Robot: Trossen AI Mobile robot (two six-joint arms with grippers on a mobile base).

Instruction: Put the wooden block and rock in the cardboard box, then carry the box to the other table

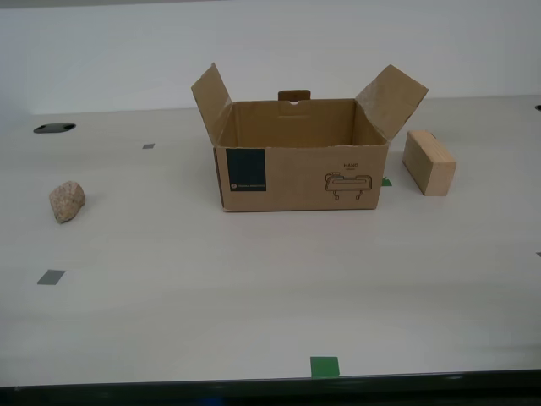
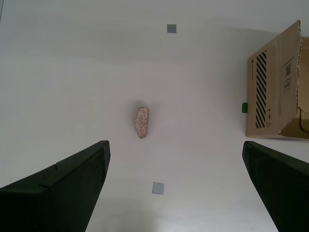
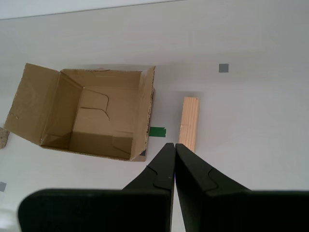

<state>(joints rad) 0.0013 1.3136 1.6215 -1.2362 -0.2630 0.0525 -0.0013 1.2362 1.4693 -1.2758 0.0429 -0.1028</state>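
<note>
My second hand [image 2: 176, 186] is wide open above the rock [image 2: 142, 122] on the desk [image 1: 254, 288]. My first hand [image 3: 174, 151] is closed, empty, near the wooden block [image 3: 189, 123]. Between them stands the open cardboard box [image 1: 296, 173].

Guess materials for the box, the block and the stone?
Cardboard box: brown corrugated cardboard, matte; fluted edge shows in the second wrist view. Wooden block: pale unfinished wood, faint lengthwise grain. Rock: looks like natural stone, pinkish-beige, speckled, rough and lumpy; type unclear.
</note>
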